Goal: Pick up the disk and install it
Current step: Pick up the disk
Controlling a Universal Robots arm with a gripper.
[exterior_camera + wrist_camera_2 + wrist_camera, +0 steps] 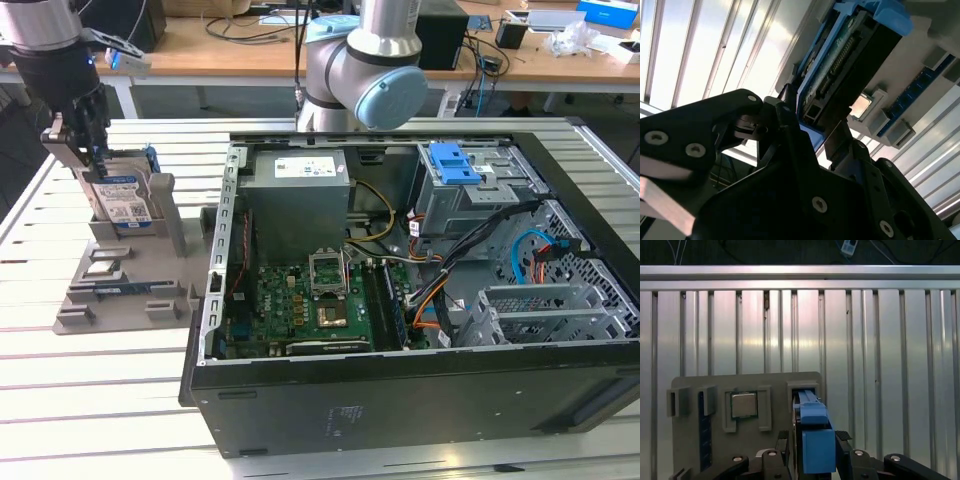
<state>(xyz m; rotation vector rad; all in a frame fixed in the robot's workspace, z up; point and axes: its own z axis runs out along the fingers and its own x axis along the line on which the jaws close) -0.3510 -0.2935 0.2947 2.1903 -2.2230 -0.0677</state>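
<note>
The disk [127,203] stands on edge in a slot of the grey holder [120,290] at the exterior view's left, its white-and-blue label and blue side rails showing. My gripper [92,160] comes down on its top edge. In the first wrist view the disk's blue rail [809,402] runs between my black fingers [781,442], and my gripper [812,442] is shut on it. The second wrist view shows the disk's connector edge [850,55] clamped in my gripper [812,127]. The disk's lower end still sits in the slot.
An open computer case [400,395] lies to the exterior view's right, with a grey power-supply box [300,200], a motherboard [310,310] and a drive cage with a blue latch [455,165]. The holder [687,450] also carries a processor chip [744,405]. The arm's base [350,70] stands behind the case.
</note>
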